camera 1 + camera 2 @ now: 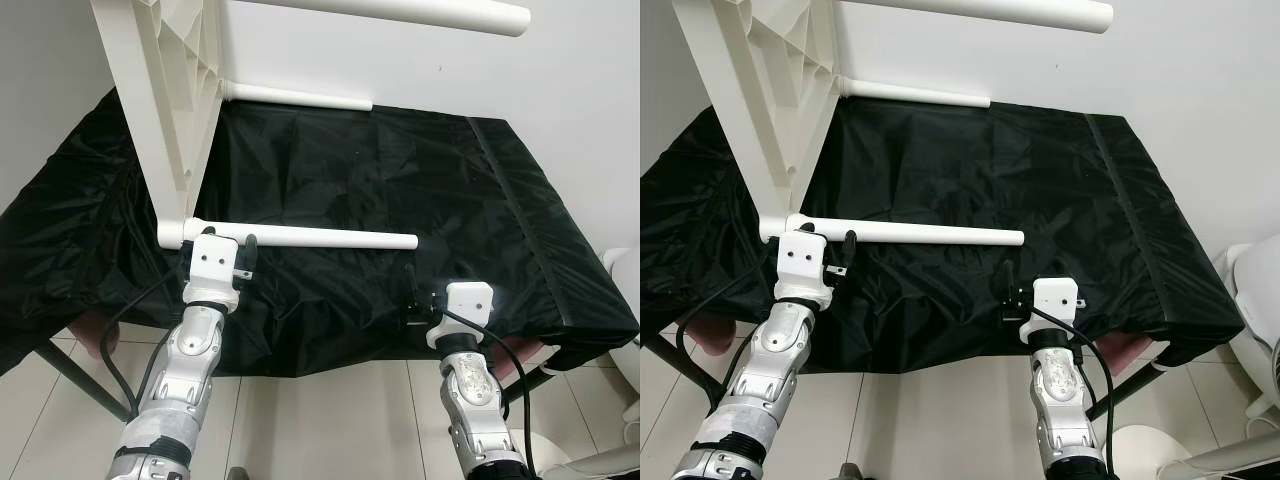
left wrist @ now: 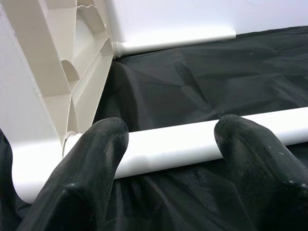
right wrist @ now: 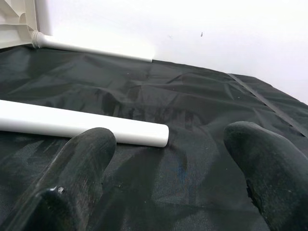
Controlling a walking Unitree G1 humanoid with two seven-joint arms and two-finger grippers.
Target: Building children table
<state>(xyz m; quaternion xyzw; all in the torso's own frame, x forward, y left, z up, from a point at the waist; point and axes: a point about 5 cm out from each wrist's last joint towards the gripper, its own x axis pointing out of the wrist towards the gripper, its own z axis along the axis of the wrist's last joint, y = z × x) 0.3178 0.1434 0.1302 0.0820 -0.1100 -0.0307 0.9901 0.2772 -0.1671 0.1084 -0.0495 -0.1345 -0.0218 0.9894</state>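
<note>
Seen from the head camera, a white plastic children's table top (image 1: 165, 95) stands on its edge on a black crinkled cloth-covered work surface (image 1: 400, 190), its ribbed underside facing right and its upper part cut off by the frame. Three white round table legs project from it to the right: an upper leg (image 1: 400, 12) near the top of the frame, a far leg (image 1: 300, 96) along the white wall (image 1: 560, 70), and a near leg (image 1: 300, 236) lying just above the cloth. The left gripper (image 1: 232, 262) sits at the near leg's socket end, close beneath it; the right gripper (image 1: 410, 290) hovers over the cloth below the leg's free end, apart from it. A white object (image 1: 1250, 290) at the right edge is cut off and hard to identify, and tiled floor (image 1: 330, 420) shows below the cloth. In the left wrist view, the left claw's black fingers (image 2: 91, 163) are spread, released, with the near leg crossing just beyond their tips; whether they touch it cannot be told. In the right wrist view, the right claw's fingers (image 3: 82, 163) are likewise spread wide over bare cloth, grasping nothing, the near leg's free end lying ahead between them.
</note>
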